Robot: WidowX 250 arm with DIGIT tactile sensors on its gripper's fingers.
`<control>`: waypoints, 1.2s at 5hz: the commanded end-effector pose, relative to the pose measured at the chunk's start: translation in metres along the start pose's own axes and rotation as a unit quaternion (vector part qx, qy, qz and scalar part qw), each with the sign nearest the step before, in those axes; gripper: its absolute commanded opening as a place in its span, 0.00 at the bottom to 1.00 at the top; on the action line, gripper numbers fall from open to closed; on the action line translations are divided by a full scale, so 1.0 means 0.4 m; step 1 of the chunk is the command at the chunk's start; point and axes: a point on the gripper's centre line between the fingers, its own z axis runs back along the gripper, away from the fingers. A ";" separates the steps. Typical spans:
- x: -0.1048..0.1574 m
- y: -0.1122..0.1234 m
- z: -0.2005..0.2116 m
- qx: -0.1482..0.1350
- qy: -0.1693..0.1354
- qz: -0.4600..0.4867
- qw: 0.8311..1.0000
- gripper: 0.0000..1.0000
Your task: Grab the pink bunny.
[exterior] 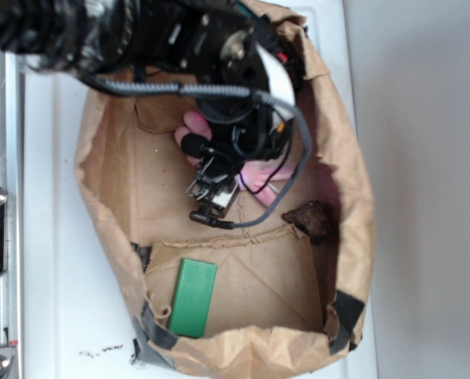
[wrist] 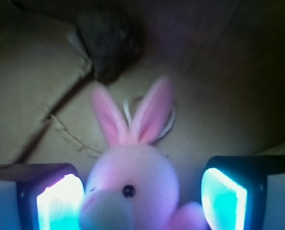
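Pink bunny [wrist: 132, 187] sits between the two lit fingers [wrist: 61, 203] of the gripper [exterior: 212, 193]; jaws stand apart either side of its head, and contact cannot be confirmed. Its lower body is cut off by the wrist frame edge. From the exterior view the arm [exterior: 140, 35] hides most of it, leaving pink patches inside the paper bag [exterior: 108, 181]. Dark brown lump [wrist: 108, 43] is blurred beyond the ears. Green block [exterior: 193, 298] lies apart. No legible writing.

pink bunny [exterior: 254, 175] mostly hidden behind arm
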 end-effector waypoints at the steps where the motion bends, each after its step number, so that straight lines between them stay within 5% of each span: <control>1: 0.003 0.033 -0.007 0.015 0.002 0.019 1.000 1.00; 2: 0.000 0.035 -0.012 0.016 0.002 0.033 0.999 0.41; 3: 0.002 0.038 -0.004 0.018 -0.008 0.026 0.999 0.00; 6: 0.024 0.084 0.101 0.028 -0.026 0.120 0.992 0.00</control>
